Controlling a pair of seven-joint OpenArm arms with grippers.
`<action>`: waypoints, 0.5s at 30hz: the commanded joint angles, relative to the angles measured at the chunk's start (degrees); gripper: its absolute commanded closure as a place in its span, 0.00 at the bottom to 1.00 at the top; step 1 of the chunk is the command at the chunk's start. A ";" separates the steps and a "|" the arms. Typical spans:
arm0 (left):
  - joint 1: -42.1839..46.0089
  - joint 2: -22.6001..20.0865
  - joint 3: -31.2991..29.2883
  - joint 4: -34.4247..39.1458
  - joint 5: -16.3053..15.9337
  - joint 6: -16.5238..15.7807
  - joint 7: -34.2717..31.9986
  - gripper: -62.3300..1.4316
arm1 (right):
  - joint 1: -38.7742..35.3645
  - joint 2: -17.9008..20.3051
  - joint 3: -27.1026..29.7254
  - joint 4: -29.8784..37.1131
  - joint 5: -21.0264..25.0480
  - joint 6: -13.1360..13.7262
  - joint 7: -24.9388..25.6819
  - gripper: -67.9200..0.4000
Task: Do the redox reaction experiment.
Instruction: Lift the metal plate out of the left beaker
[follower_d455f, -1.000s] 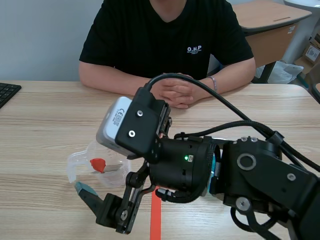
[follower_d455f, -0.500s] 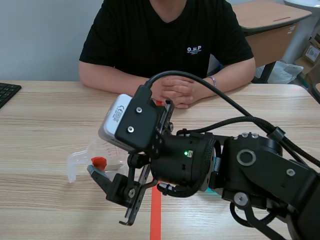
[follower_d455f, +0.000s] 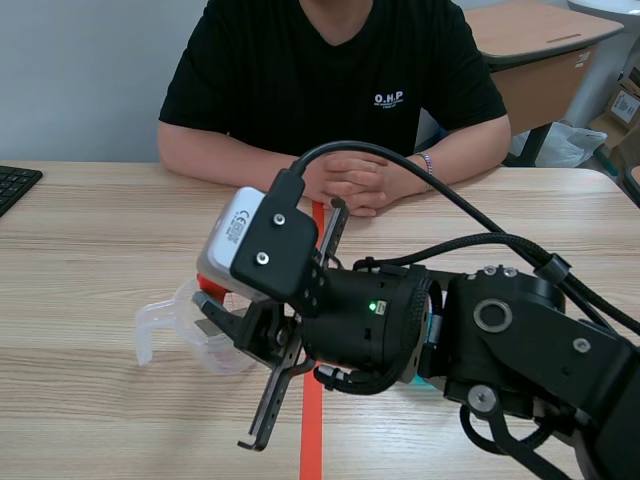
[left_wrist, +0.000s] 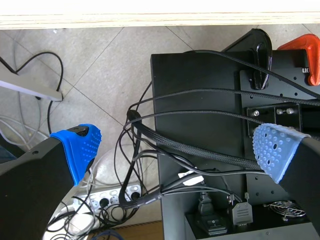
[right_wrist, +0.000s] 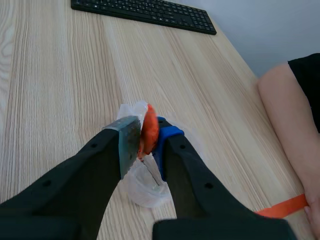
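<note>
Filling the near right of the scene view, the right arm (follower_d455f: 520, 350) reaches past the middle and blocks much of the worktop (follower_d455f: 90, 250) behind it. Its grey wrist camera (follower_d455f: 235, 235) sits over the right gripper (follower_d455f: 225, 318), so only dark finger ends show. They are at a clear plastic cup (follower_d455f: 175, 320), left of the orange tape line (follower_d455f: 312, 440) and nearer the worktop's near edge than the far one. Whether the cup stands or lies is unclear. A sliver of an orange-red piece (follower_d455f: 208, 284) shows at the cup; the rest is hidden. A person (follower_d455f: 330, 70) sits at the far edge, hands (follower_d455f: 350, 185) clasped on the wood. A keyboard (follower_d455f: 15, 185) is cut off at the left edge.

Left wrist view: the left gripper (left_wrist: 177, 150) is spread wide, with nothing between the blue pads (left_wrist: 80, 150). It hangs off the worktop, whose edge shows as a pale strip ahead. Below lie floor tiles (left_wrist: 95, 65), a black stand (left_wrist: 200, 100), tangled cables (left_wrist: 150, 165) and a power strip (left_wrist: 117, 195) half buried under them. An orange clamp (left_wrist: 305, 50) is cut off at the side.

Right wrist view: the right gripper is narrow — clamped on the orange-red piece, one pad on each side. What the piece is cannot be told. The cup sits under the fingertips, its outline hard to read. The keyboard lies well ahead along the worktop's edge. A forearm (right_wrist: 290, 115) and the tape line lie off to one side.
</note>
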 joint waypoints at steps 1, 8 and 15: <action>0.59 -0.17 -0.17 0.87 -0.09 -0.35 -0.57 0.01 | 0.87 0.57 1.38 0.81 0.37 -0.66 1.14 0.96; 0.59 -0.17 -0.17 0.87 -0.33 -0.35 -0.57 0.41 | 0.87 0.59 5.40 1.99 0.39 -0.31 3.93 0.97; 0.59 -0.20 -0.17 0.87 -0.33 -0.35 -0.57 0.54 | 0.83 0.61 8.74 6.71 0.42 3.89 2.21 0.97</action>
